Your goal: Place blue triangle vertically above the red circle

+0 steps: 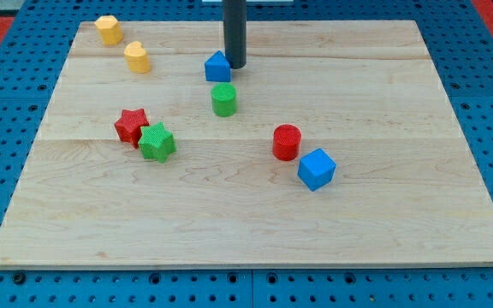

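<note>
A pale wooden board [255, 214] lies on blue pegboard [7, 128]. My tip [234, 66], a bare rod without jaws, touches the blue plastic triangle [217, 68]'s right side, far-left of the red plastic circle [287, 142]; its apex points up.

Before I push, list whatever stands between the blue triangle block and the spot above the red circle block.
Nothing visible does. My tip sits against the blue triangle block on its right side. The green cylinder block lies just below it, off the path toward the space above the red circle block.

My tip [234, 66] down; rod upright
</note>
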